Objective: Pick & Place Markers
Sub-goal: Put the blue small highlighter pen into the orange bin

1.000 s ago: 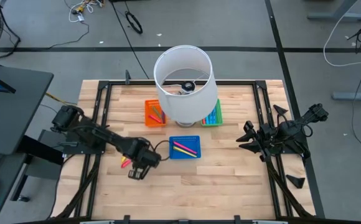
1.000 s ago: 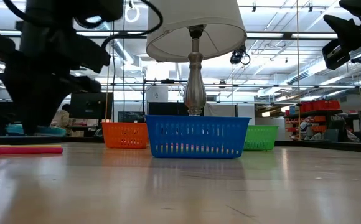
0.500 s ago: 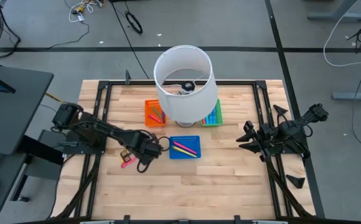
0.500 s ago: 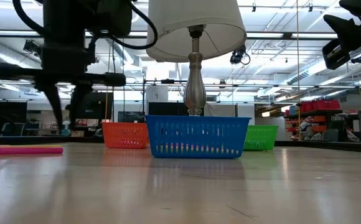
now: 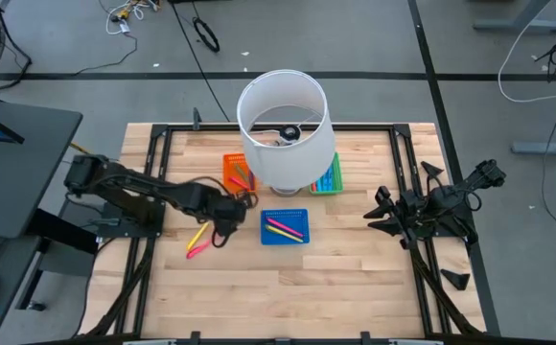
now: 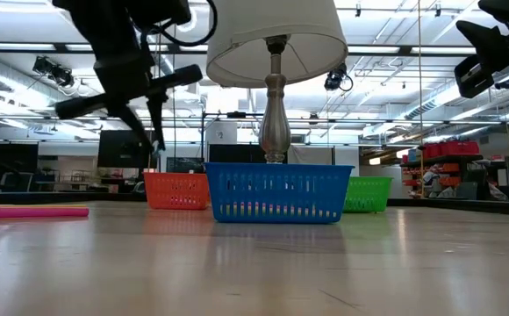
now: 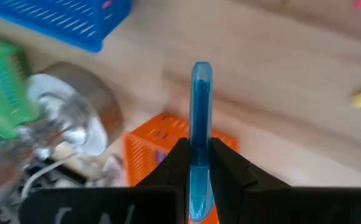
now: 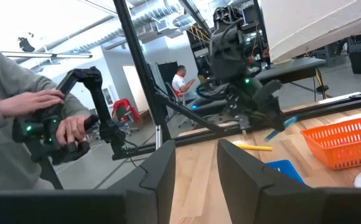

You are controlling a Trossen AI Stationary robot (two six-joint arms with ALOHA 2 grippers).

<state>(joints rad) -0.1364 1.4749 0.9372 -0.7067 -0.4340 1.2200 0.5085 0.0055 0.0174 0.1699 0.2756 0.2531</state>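
Observation:
My left gripper (image 5: 226,218) hangs above the table between the orange tray (image 5: 238,172) and the blue tray (image 5: 285,227), shut on a blue marker (image 7: 200,106). A pink and a yellow marker (image 5: 196,240) lie flat on the wood to its near left; the pink one (image 6: 26,211) also shows in the low view. More markers lie in the blue, orange and green (image 5: 328,177) trays. My right gripper (image 5: 379,213) waits open at the table's right side, holding nothing. My left gripper pinches the blue marker's shaft (image 7: 200,134) between its two fingers. The marker runs across the fingers and its ends stick out on both sides of them. The fingers slant down from the table's left. The marker is lifted clear of the table.
A lamp with a white shade (image 5: 283,129) stands at the far middle, its metal base (image 7: 75,121) between the orange and green trays. Black frame rails (image 5: 158,163) run along the table's sides. A person's hands (image 8: 37,106) work a handset beyond the table.
My left gripper, shut on the blue marker throughout, has risen and gone from beside the loose pink marker toward the far edge and the orange tray, rolling its wrist as it went. The pink and yellow markers stay on the table.

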